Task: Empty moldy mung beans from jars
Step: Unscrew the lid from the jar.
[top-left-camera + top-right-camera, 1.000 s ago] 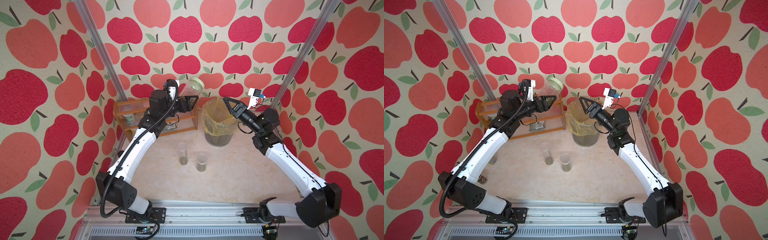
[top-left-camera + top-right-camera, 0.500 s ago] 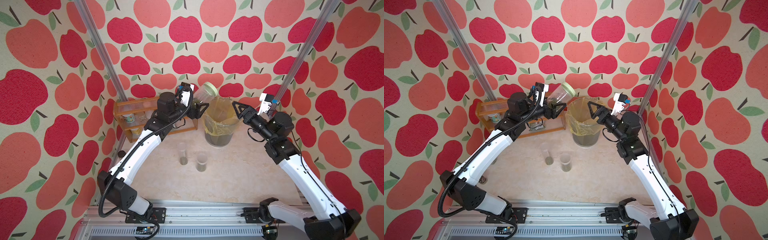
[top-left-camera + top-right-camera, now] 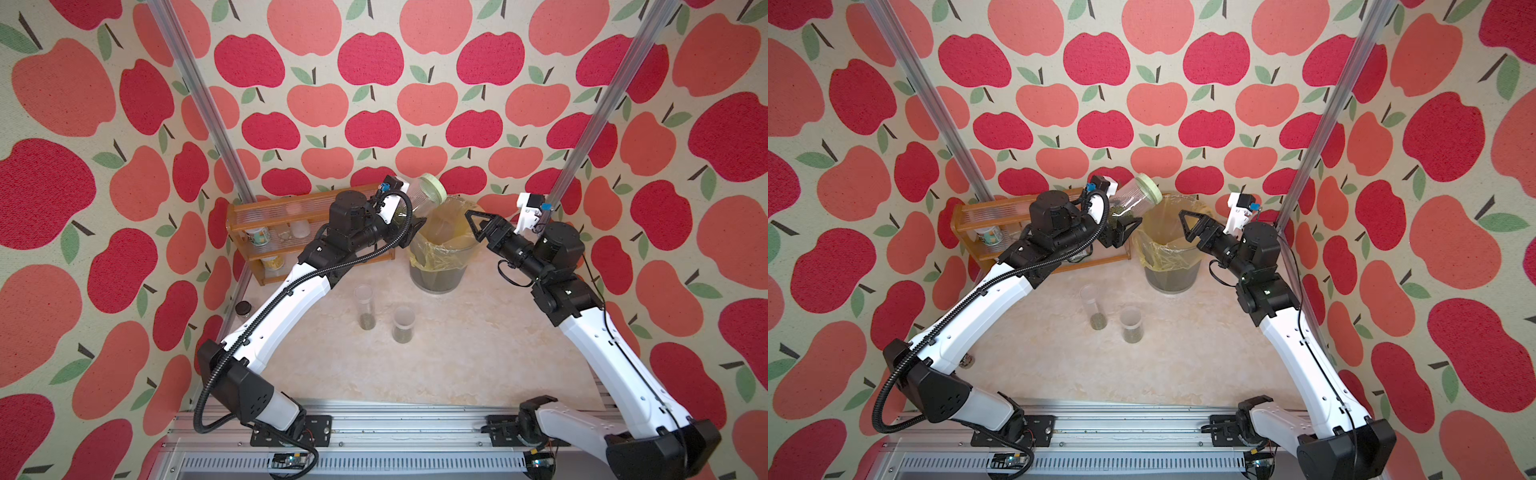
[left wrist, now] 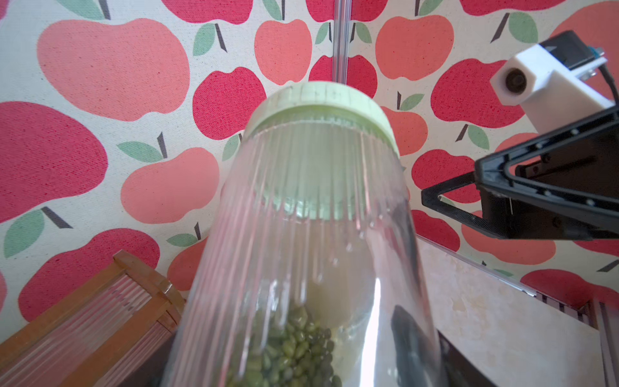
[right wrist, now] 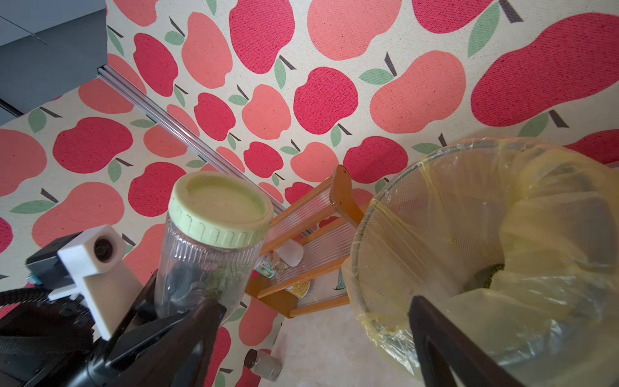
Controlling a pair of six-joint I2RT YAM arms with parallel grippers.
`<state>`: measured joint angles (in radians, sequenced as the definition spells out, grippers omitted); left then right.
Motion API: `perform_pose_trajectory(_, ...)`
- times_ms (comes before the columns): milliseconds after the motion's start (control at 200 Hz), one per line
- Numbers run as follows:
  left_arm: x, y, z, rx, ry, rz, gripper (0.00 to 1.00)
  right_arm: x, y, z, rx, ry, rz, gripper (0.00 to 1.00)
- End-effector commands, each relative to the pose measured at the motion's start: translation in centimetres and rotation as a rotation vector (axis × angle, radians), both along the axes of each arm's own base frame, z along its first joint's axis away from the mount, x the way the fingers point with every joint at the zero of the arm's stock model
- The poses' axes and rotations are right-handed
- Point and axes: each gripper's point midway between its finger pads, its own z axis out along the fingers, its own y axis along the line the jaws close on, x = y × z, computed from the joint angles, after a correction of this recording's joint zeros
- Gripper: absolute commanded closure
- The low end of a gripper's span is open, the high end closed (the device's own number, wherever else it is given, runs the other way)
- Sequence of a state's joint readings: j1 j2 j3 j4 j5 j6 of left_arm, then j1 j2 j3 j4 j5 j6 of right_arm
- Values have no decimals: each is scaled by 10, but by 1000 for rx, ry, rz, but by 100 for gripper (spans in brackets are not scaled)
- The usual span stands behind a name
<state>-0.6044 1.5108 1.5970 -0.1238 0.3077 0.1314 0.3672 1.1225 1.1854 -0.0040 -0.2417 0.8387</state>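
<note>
Fingers of left gripper [image 3: 409, 220] clamp the base end of the wide jar [image 3: 422, 197]. It's held in the air, tilted, with the pale green lid [image 3: 432, 188] on and pointing up toward the bin [image 3: 419, 254]. Jar sits just beside the bin rim, between it and the wooden rack [image 3: 286, 208].

Mung beans [image 4: 294, 345] are heaped at the gripped end of the jar, well away from the lid.

Right gripper [image 3: 473, 220] has its fingers spread wide with nothing between them. It hovers over the bin's far side, facing the lid but apart from it.

Bin has a yellow bag liner and dark fill at the bottom.

Tall narrow jar [image 3: 364, 305] and shorter jar [image 3: 404, 325] stand upright near each other on the worktop [image 3: 478, 353] in front of the bin. Each shows a small dark-green layer at its bottom.

Small brown jar [image 3: 243, 308] is by the left wall.
</note>
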Motion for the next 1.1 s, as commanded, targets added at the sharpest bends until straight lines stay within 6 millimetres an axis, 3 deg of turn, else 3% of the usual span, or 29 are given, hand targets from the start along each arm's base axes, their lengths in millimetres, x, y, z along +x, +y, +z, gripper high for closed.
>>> perform_pose_trajectory(0, -13, 8, 39, 1, -180, 29, 61, -3, -1, 8, 9, 38, 19, 8)
perform_pose_trajectory(330, -18, 4, 36, 41, -230, 39, 61, -12, -8, 30, 67, -26, 1, 6)
perform_pose_trajectory(605, -6, -6, 26, 72, -246, 51, 61, -27, 6, 58, 138, -103, 124, 1)
perform_pose_trajectory(810, -7, -15, 25, 112, -292, 63, 62, -17, 10, 49, 87, -58, 119, 1)
perform_pose_trajectory(1096, -16, -23, 30, 150, -380, 85, 62, 8, 26, 41, 210, 1, 164, 1)
